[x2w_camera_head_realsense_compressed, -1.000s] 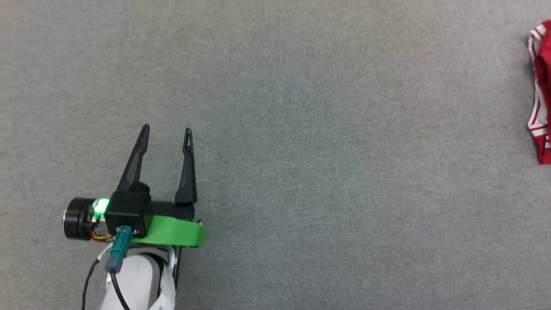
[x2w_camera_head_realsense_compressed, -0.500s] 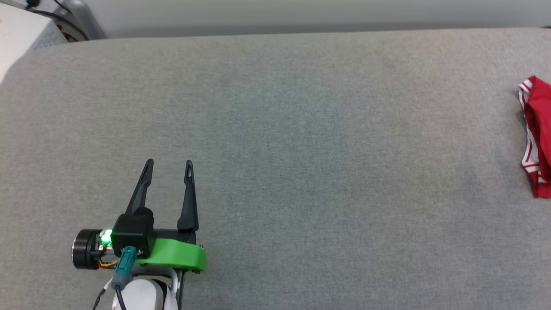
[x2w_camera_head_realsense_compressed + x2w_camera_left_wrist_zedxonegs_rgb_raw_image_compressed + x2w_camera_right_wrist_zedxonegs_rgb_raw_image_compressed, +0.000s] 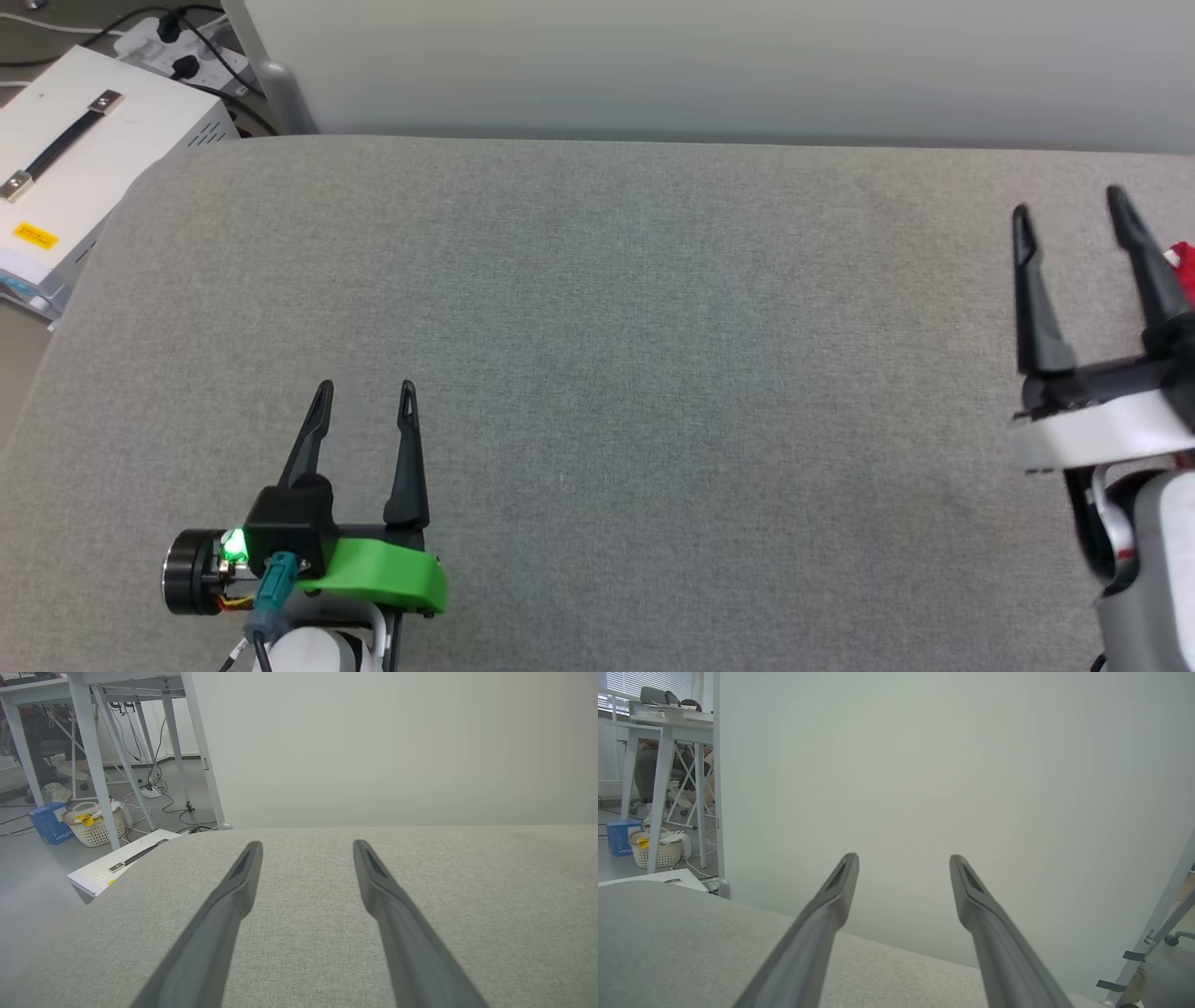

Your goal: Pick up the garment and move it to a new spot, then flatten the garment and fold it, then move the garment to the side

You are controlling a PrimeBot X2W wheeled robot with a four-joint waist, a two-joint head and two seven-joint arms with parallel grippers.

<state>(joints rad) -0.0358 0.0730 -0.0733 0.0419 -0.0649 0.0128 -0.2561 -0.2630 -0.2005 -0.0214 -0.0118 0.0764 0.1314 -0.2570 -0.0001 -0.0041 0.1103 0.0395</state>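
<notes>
Left gripper (image 3: 366, 387) hovers spread wide and empty over the grey tabletop (image 3: 597, 327). Right gripper (image 3: 1069, 203) is likewise splayed, holding nothing. A sliver of the red garment (image 3: 1182, 254) peeks out just beside its outer finger.

The yellow label (image 3: 35, 236) on the white box (image 3: 112, 140) is illegible.

Left end effector (image 3: 366, 385): 2 long black fingers (image 3: 407, 448), green band (image 3: 383, 569), green light (image 3: 231, 544), teal plug (image 3: 271, 581) w/ black cable (image 3: 261, 653). Right end effector (image 3: 1069, 202): black, white band (image 3: 1092, 435).

Even, bright, soft indoor light, faint shadows, wide-angle bending and near-lens blur in wrist views
</notes>
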